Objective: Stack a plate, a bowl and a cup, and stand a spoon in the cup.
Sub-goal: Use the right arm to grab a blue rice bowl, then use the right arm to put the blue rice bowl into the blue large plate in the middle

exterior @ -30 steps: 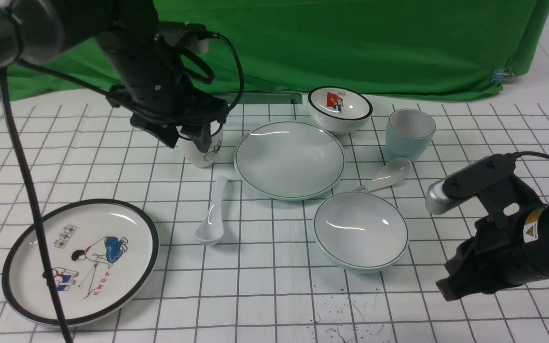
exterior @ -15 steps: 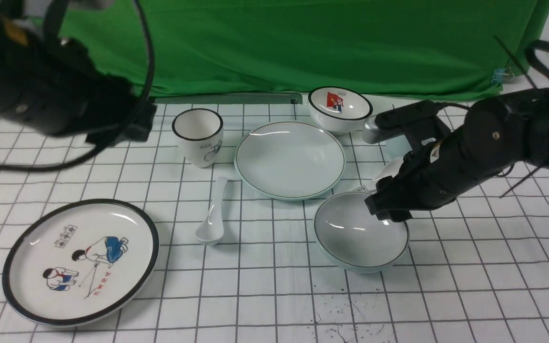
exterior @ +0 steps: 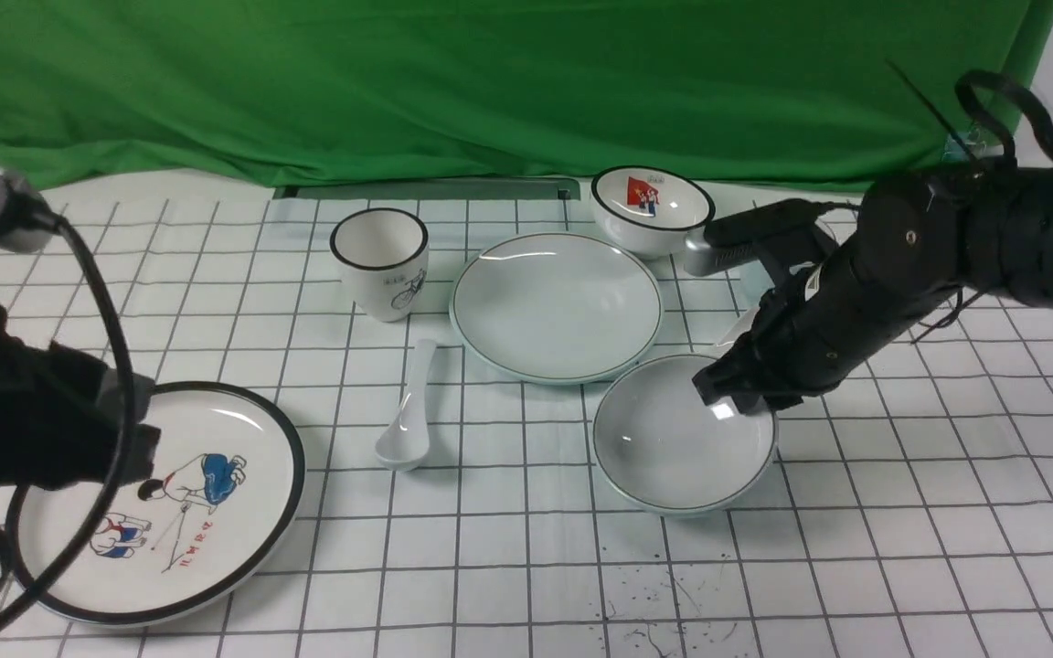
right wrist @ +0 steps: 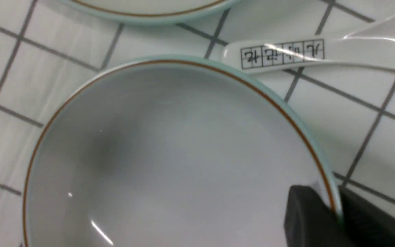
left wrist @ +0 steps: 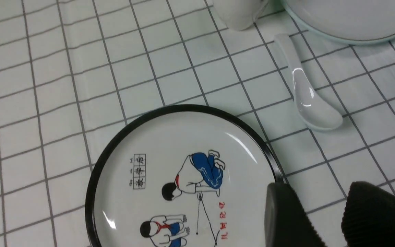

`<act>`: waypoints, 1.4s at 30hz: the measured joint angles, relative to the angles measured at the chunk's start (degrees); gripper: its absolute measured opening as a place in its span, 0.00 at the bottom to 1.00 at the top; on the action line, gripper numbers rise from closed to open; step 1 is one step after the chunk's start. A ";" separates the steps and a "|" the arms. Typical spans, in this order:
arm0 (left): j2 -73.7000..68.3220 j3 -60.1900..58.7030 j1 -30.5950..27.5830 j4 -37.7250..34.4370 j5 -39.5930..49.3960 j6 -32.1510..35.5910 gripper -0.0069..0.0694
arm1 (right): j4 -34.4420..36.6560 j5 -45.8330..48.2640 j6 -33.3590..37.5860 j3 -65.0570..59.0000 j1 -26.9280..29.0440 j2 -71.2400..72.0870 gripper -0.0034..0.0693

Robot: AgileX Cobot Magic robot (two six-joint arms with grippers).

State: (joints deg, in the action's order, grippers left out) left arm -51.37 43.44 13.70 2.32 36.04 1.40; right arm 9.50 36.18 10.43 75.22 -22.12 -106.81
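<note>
You are working on the first stacking step: getting the bowl (exterior: 673, 448) onto the plate (exterior: 556, 306). Your right gripper (exterior: 735, 402) is clamping the bowl's rim on the side nearest the right arm. The right wrist view is showing its fingers (right wrist: 303, 219) straddling that rim, one inside the wall and one outside. The bowl is sitting just beside the plate, on the robot's side and a little to the right, with a narrow strip of gridded cloth (exterior: 490, 548) between them. I cannot tell whether its base is clear of the cloth.

Your left gripper (left wrist: 317, 187) is hovering at the edge of the cartoon plate (exterior: 216, 429), jaws apart with nothing between them.

The next move is calling for a lift high enough to clear the plate's rim, then a short carry forward and left to the plate's centre before lowering. With a one-sided rim pinch the bowl is likely to tip, so go slowly. The printed spoon (right wrist: 286, 55) is lying just beyond the bowl's rim, so mind it.

The cup is hiding behind the right arm. The spoon (exterior: 406, 411) is lying just left of the plate.
</note>
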 joint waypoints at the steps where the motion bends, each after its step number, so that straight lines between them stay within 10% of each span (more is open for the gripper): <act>1: 0.00 -0.38 0.00 0.05 -0.67 0.00 0.36 | -0.13 1.38 0.18 0.78 0.00 0.20 0.15; 19: -0.19 -3.37 0.00 -3.68 -8.15 -0.02 0.36 | 5.00 7.41 -4.05 42.13 -0.55 -23.26 0.15; 42: -1.35 -3.37 0.00 -3.93 -9.87 -0.02 0.38 | 5.12 5.83 -6.30 43.71 -0.62 -27.07 0.32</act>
State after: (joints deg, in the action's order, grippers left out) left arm -52.72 40.08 13.70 -1.61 26.17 1.38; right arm 14.62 42.01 4.13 118.93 -22.74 -133.89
